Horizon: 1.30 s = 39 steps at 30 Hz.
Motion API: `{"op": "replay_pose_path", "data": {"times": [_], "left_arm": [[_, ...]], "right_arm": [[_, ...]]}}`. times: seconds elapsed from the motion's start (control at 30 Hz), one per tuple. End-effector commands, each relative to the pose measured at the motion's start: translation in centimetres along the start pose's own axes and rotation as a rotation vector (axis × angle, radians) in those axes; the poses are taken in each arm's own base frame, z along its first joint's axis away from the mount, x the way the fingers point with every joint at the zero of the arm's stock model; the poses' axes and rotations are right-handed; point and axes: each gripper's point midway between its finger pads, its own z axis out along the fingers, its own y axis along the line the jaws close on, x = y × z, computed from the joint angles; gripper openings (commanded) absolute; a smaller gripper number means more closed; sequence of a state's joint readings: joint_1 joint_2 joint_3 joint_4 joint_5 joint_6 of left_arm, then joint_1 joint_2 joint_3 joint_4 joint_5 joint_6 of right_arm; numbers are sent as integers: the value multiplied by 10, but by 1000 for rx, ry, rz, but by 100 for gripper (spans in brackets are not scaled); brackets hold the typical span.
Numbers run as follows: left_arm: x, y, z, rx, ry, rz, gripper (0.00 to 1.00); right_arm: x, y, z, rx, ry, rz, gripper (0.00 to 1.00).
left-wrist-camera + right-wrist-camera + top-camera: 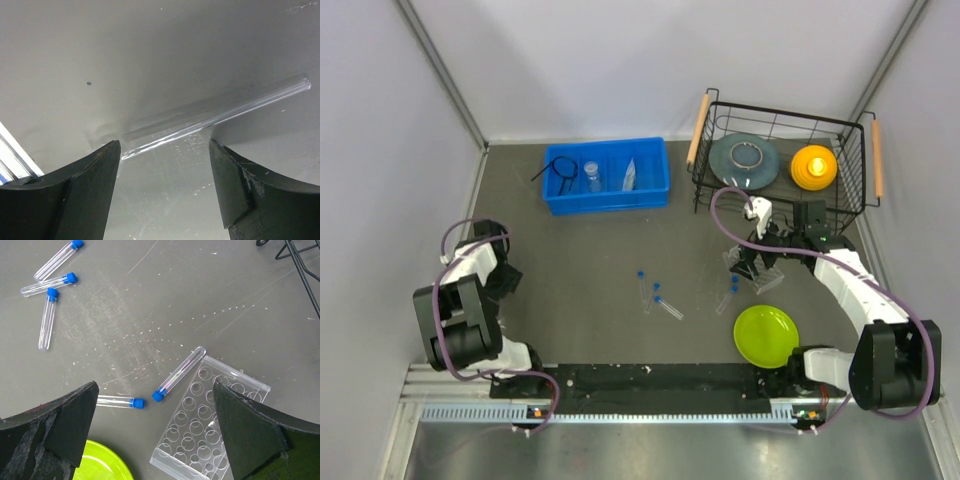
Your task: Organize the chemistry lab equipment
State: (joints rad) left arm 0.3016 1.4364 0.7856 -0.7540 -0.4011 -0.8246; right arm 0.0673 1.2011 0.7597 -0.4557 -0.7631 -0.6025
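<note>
Three thin clear tubes with blue caps (657, 293) lie loose at the table's middle; they also show in the right wrist view (48, 317). Two more tubes (178, 374) lie beside the clear perforated tube rack (200, 432), which lies flat. My right gripper (155, 387) is open and empty and hovers above the rack (770, 279) and these two tubes. The black ring on a rod (563, 167), the small clear jar (593, 177) and the clear packet (630, 172) lie in the blue bin (605, 205). My left gripper (165, 146) is open and empty, close to the left wall.
A lime-green plate (766, 335) lies in front of the rack, its edge in the right wrist view (107, 462). A black wire basket (775, 125) at the back right holds a grey dish (744, 158) and an orange bowl (814, 166). Grey walls enclose the table.
</note>
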Motion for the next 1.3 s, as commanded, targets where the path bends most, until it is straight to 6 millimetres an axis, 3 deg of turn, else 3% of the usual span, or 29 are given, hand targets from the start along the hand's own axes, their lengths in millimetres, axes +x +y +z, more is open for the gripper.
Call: {"op": "replay_pose_path", "data": {"times": [0.0,0.27,0.47,0.83,1.27], "left_arm": [[-11,-9,1,29,5,-13,77],[0,-17,4,72,72,10,69],[14,-20,4,123,116,27,55],[56,-47,-1,321,312,103,27],[70,-71,-13,507,386,198,9]], "right_arm": [[-9,-1,-2,-6,-40,-38,99],[-16,0,-6,-3,-60,-58,99],[-19,1,-8,-1,-72,-69,99],[-27,2,-13,15,-90,-101,99],[-34,6,-19,19,-116,-131,99]]}}
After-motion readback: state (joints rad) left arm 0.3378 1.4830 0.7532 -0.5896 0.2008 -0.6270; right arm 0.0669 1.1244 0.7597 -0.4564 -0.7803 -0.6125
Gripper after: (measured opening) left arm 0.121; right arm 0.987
